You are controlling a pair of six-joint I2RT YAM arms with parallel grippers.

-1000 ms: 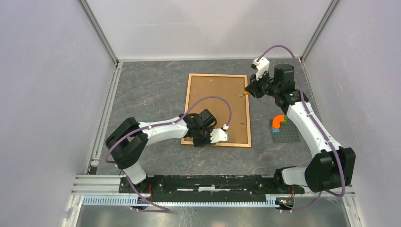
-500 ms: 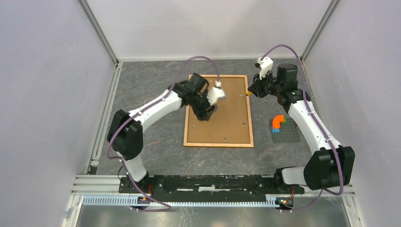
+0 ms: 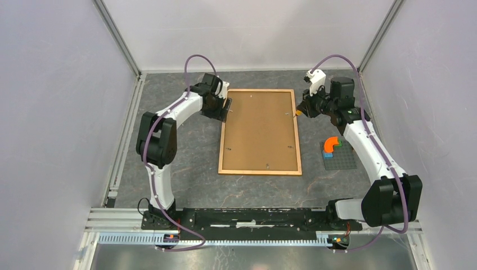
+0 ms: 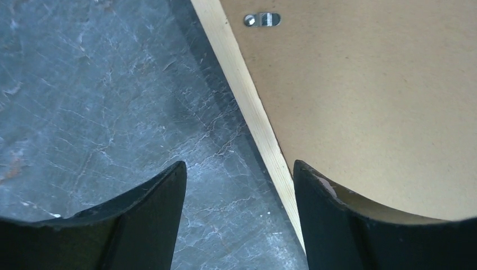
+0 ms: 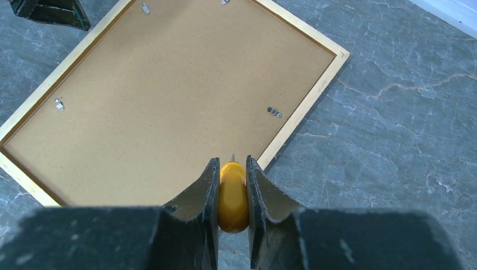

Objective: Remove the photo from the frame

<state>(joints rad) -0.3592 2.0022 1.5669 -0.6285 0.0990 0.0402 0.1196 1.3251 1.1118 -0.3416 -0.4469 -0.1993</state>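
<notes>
Top external view: I see the frame (image 3: pixel 260 131) lying flat on the dark marbled counter (image 3: pixel 185 169), roughly midway between the two arms. Its long axis runs from the near edge, where the arm bases sit, toward the far wall, with the short sides squared to me. The plain brown fibreboard back (image 3: pixel 260 124) faces up inside the narrow wooden moulding, so the photo is hidden from every camera. Small metal clips (image 3: pixel 268 166) sit along the inner edge of the back.

Left wrist view: the left jaws stand wide apart with nothing between them. They sit partway along the left side of the frame and straddle its left moulding. One of the fingers (image 4: pixel 140 225) is over bare counter, the other is over the fibreboard. A turn clip (image 4: pixel 262 19) lies ahead of them. I cannot tell whether either finger touches the frame.

Right wrist view: the right jaws are closed narrowly on a yellow-handled tool (image 5: pixel 233 197). Its thin metal tip points at the frame's right-hand moulding, near the far right corner. I cannot tell whether the tip touches the wood.

To the right of the frame and apart from it, a grey baseplate (image 3: pixel 340 160) carries an orange curved block (image 3: pixel 332 143).
</notes>
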